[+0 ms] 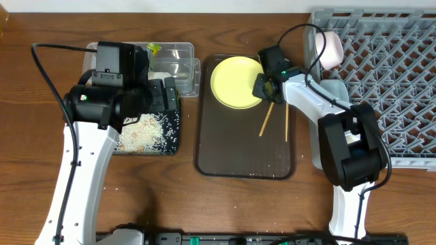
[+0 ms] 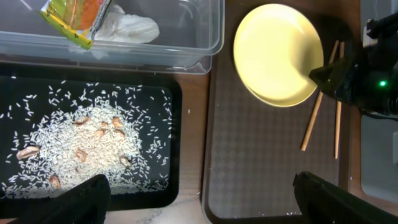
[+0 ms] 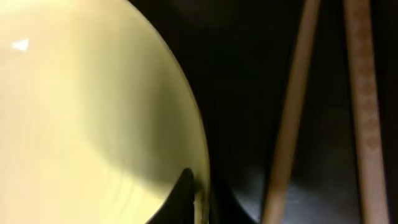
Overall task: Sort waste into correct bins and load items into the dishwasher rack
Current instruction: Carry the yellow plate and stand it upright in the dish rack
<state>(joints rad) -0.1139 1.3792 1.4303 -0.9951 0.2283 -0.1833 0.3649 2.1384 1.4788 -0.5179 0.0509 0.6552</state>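
Observation:
The round yellow plate (image 1: 235,82) lies at the far end of the dark brown serving tray (image 1: 238,153). My right gripper (image 1: 264,87) is shut on the plate's right rim (image 3: 81,93), one finger inside and one outside. Two wooden chopsticks (image 1: 267,119) lie on the tray just right of the plate; they also show in the right wrist view (image 3: 292,124). My left gripper (image 2: 199,208) is open and empty above the gap between the black tray (image 2: 180,124) and the serving tray. Rice grains (image 2: 81,149) fill the black tray. The wrapper (image 2: 74,15) and the white scrap (image 2: 130,28) lie in the clear tub (image 2: 211,37).
The grey dishwasher rack (image 1: 395,82) stands at the right, with the pinkish-white bowl (image 1: 328,49) at its far-left corner. A pale blue-grey shape (image 1: 332,88) lies by the rack's left edge, partly hidden under my right arm. The white cup cannot be made out.

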